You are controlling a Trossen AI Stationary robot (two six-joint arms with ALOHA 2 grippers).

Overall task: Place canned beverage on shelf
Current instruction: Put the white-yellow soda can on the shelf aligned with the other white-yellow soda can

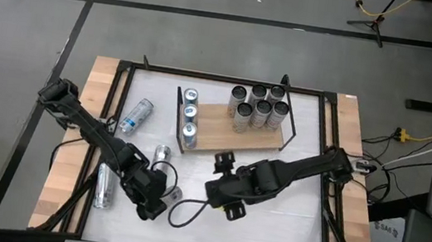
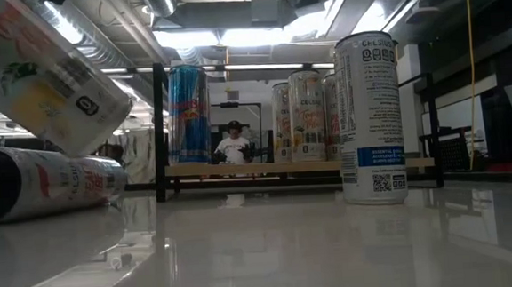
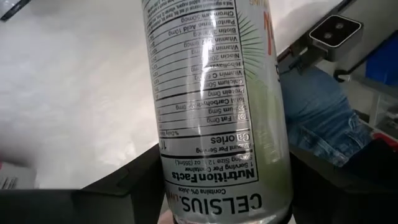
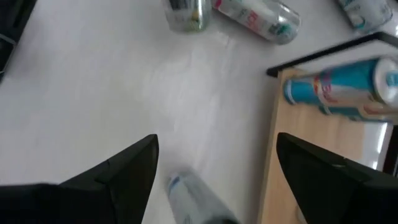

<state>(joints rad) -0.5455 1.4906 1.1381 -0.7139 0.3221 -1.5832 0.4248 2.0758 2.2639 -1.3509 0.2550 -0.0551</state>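
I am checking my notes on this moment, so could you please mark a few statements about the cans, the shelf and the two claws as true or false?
1. The left claw grips a Celsius can. True.
2. The shelf holds no cans. False: a row of blue cans stands at one end and a cluster of silver cans at the other.
3. The right claw is open and holds nothing. True.
4. Every can off the shelf stands upright. False: one can near the table's far left lies on its side, as does another beside the left arm.
5. One can stands upright on the white tabletop near the shelf. True.
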